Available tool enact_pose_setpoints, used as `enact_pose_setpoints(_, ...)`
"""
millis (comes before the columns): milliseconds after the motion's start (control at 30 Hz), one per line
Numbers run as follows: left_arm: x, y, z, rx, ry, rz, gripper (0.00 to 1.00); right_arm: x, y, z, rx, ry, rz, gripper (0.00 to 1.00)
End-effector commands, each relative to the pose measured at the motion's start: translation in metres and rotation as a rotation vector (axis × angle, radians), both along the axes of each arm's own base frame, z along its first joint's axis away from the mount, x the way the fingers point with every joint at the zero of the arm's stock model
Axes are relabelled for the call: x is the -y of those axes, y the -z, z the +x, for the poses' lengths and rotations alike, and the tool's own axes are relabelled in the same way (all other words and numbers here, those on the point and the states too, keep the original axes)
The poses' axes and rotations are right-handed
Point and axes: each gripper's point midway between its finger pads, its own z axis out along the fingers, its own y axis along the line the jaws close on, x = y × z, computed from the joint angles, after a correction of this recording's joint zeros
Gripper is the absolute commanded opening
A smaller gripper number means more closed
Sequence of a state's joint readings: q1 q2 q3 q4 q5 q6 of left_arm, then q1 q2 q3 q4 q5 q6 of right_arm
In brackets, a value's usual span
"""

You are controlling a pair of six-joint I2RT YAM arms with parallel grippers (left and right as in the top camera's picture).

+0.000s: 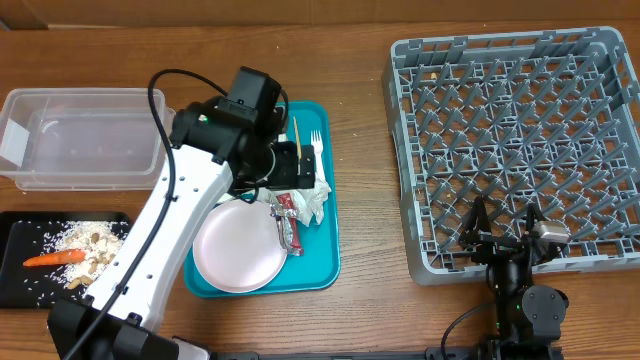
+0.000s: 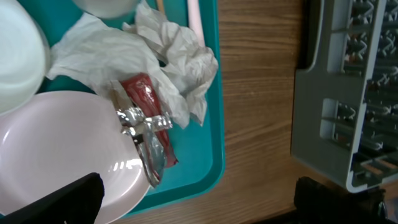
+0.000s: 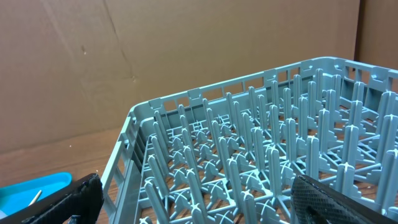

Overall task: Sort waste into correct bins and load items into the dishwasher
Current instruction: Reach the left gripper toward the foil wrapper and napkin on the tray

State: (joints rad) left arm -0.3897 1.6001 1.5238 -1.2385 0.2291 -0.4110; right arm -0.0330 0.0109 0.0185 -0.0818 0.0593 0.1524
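Observation:
My left gripper [image 1: 290, 178] [image 2: 199, 208] hangs open and empty above the teal tray. Below it lie a crumpled white napkin [image 1: 316, 196] [image 2: 155, 50], a red-and-white snack wrapper [image 1: 289, 222] [image 2: 147, 102] and the pale-pink plate [image 1: 238, 250] [image 2: 56, 149]. A white fork [image 1: 317, 146] and a wooden stick [image 1: 296, 134] lie at the tray's far end. A white bowl [image 2: 18, 56] shows at the left wrist view's left edge; my arm hides it from overhead. My right gripper [image 1: 505, 236] [image 3: 199, 205] is open and empty at the grey dish rack's [image 1: 520, 130] [image 3: 249, 155] near edge.
The clear tub [image 1: 85, 135] stands at the far left. The black tray [image 1: 20, 285] below it holds rice scraps and an orange carrot piece [image 1: 55, 258]. The teal serving tray [image 1: 325, 255] [image 2: 214, 124] lies between the bins and the rack.

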Motion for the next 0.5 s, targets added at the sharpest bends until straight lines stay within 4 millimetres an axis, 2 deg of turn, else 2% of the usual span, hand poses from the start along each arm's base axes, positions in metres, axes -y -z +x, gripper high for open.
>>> enact_pose_setpoints(0, 0.013, 0.003, -0.008, -0.021, 0.043, -0.013, 1.0, 0.001, 0.002, 0.0, 0.002, 0.006, -0.007, 1.0)
enact_pose_setpoints(100, 0.017, 0.006, -0.015, -0.044, 0.044, 0.001, 1.0, 0.001, 0.002, 0.0, 0.002, 0.006, -0.007, 1.0)
enact_pose_setpoints(200, 0.012, 0.009, -0.023, -0.076, 0.029, 0.04, 0.9, 0.001, 0.002, 0.0, 0.002, 0.006, -0.007, 1.0)
enact_pose_setpoints(367, 0.008, 0.017, -0.036, -0.106, 0.05, 0.109, 0.9, 0.001, 0.002, 0.0, 0.002, 0.006, -0.007, 1.0)
enact_pose_setpoints(467, 0.007, 0.031, -0.04, -0.128, -0.01, 0.138, 0.9, 0.001, 0.002, 0.0, 0.002, 0.006, -0.007, 1.0)
